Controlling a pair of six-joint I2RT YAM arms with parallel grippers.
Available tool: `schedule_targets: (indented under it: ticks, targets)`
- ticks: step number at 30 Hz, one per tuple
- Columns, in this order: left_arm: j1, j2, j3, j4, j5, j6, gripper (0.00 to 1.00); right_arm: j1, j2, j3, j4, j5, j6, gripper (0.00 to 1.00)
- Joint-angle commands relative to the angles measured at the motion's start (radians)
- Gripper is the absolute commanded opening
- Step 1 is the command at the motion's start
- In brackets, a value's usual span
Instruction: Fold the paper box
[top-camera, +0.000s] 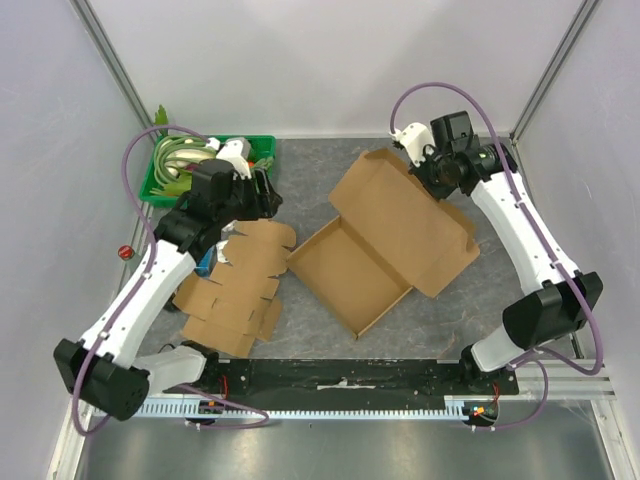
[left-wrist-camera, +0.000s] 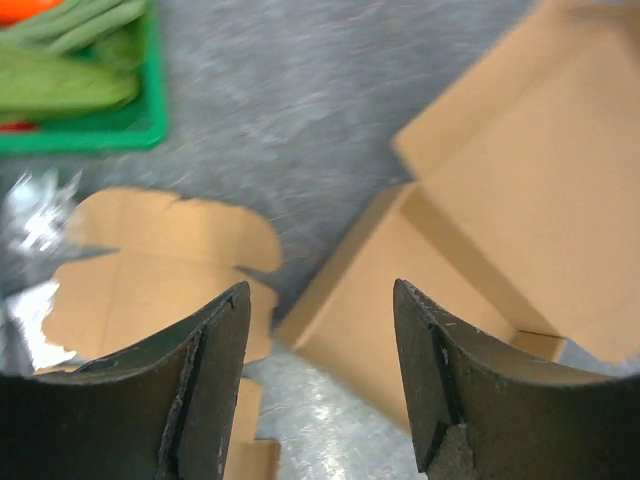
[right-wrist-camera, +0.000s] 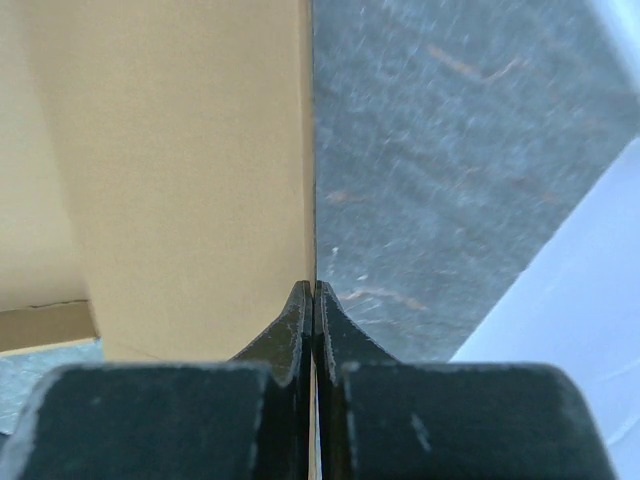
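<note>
- Overhead, the paper box (top-camera: 352, 268) lay opened out near the middle of the grey table (top-camera: 300, 165). Its shallow tray half was towards the arms, and its broad lid panel (top-camera: 400, 215) was tilted up behind the tray, towards the far right.
- In that same view the right gripper (top-camera: 412, 162) sat at the lid panel's far edge. The left gripper (top-camera: 266, 195) hung to the left of the box, apart from it, above the far end of a flat cardboard blank (top-camera: 240, 285) that lay beside the left arm.
- A green basket (top-camera: 160, 188) holding green vegetables stood in the far left corner, behind the blank.
- From the left wrist, the left gripper (left-wrist-camera: 320, 300) stood spread wide with nothing between its dark fingers (left-wrist-camera: 215, 350). A corner of the paper box (left-wrist-camera: 370, 330) showed in the gap between them, with the lid panel (left-wrist-camera: 540, 200) beyond it on the right. The cardboard blank (left-wrist-camera: 150, 260) lay on the left, and the green basket (left-wrist-camera: 90, 135) was at the top left.
- From the right wrist, the right gripper (right-wrist-camera: 314, 292) was pressed together, pinching the thin edge of the lid panel (right-wrist-camera: 190, 170). The card ran straight up from between the pads, and the grey table (right-wrist-camera: 450, 180) showed on the right.
- In every view the cardboard faces were plain brown.
</note>
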Motion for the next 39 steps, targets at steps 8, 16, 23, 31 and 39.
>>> schedule_targets:
  ticks: [8,16,23,31,39]
  targets:
    - [0.246,0.346,-0.013,-0.03,-0.08,-0.375,0.61,0.132,-0.148,-0.081,0.149,0.089,-0.37,0.0]
    - [0.252,0.501,0.036,0.011,-0.412,-0.269,0.62,0.147,-0.193,-0.106,0.181,0.086,-0.396,0.0]
    - [0.255,0.638,0.089,0.025,-0.453,-0.213,0.59,0.15,-0.214,-0.116,0.198,0.1,-0.407,0.0]
    - [0.255,0.73,0.194,0.01,-0.485,-0.169,0.58,0.15,-0.225,-0.126,0.209,0.097,-0.413,0.0]
    - [0.257,0.719,0.166,-0.026,-0.528,-0.2,0.6,0.15,-0.221,-0.12,0.203,0.089,-0.416,0.0]
